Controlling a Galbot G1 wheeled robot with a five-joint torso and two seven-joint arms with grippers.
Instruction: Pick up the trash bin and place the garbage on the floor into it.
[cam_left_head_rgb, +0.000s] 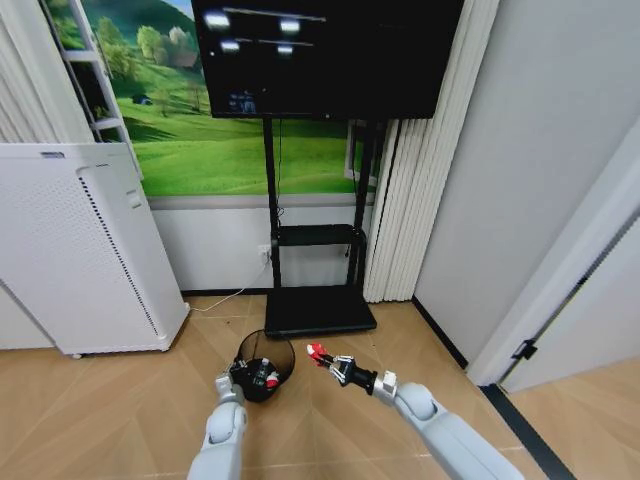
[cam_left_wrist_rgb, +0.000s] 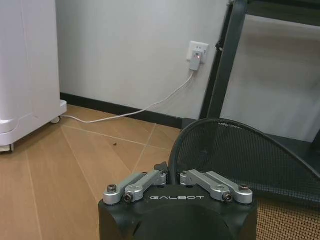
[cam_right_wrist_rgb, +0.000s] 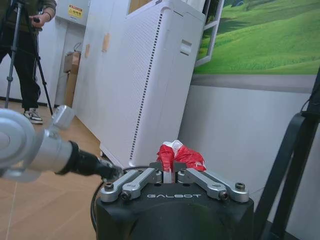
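The black wire-mesh trash bin (cam_left_head_rgb: 268, 362) hangs just above the wooden floor (cam_left_head_rgb: 120, 410), held by its rim in my left gripper (cam_left_head_rgb: 245, 376), which is shut on it. In the left wrist view the bin's rim (cam_left_wrist_rgb: 200, 125) runs between my closed fingers (cam_left_wrist_rgb: 145, 180). Something red and white lies inside the bin. My right gripper (cam_left_head_rgb: 318, 353) is level with the rim, just right of the bin, shut on a crumpled red-and-white wrapper (cam_right_wrist_rgb: 181, 155). The same wrapper (cam_left_head_rgb: 313, 350) shows at the fingertips in the head view.
A tall white perforated appliance (cam_left_head_rgb: 80, 250) stands to the left on the floor. Behind the bin is a black TV stand (cam_left_head_rgb: 318, 310) with a screen above. A white cable (cam_left_wrist_rgb: 135, 110) runs to a wall socket. A person stands far off in the right wrist view.
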